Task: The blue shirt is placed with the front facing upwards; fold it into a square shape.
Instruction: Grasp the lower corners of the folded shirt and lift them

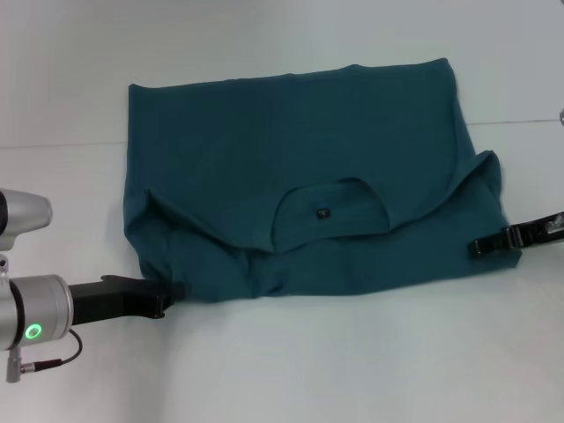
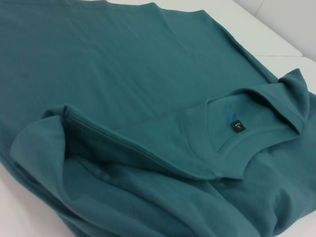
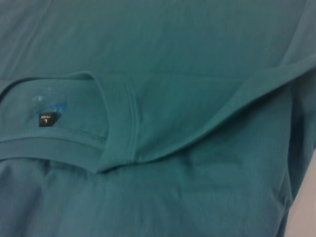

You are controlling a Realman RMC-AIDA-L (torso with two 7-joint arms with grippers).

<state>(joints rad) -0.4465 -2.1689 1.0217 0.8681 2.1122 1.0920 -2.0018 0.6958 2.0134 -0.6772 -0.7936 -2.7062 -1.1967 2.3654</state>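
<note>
The blue shirt point(image 1: 291, 167) lies on the white table, folded across so that plain teal cloth faces up. Its round neck with a small dark tag point(image 1: 323, 212) sits near the front edge. My left gripper point(image 1: 167, 298) is at the shirt's front left corner, touching the cloth edge. My right gripper point(image 1: 480, 248) is at the shirt's right edge, beside the folded sleeve point(image 1: 480, 176). The left wrist view shows the neck tag point(image 2: 238, 126) and a folded sleeve point(image 2: 44, 138). In the right wrist view the collar and tag point(image 3: 45, 119) show up close on the left.
The white table point(image 1: 352, 361) stretches in front of the shirt and to both sides. A table seam runs behind the shirt at the back left point(image 1: 62, 145).
</note>
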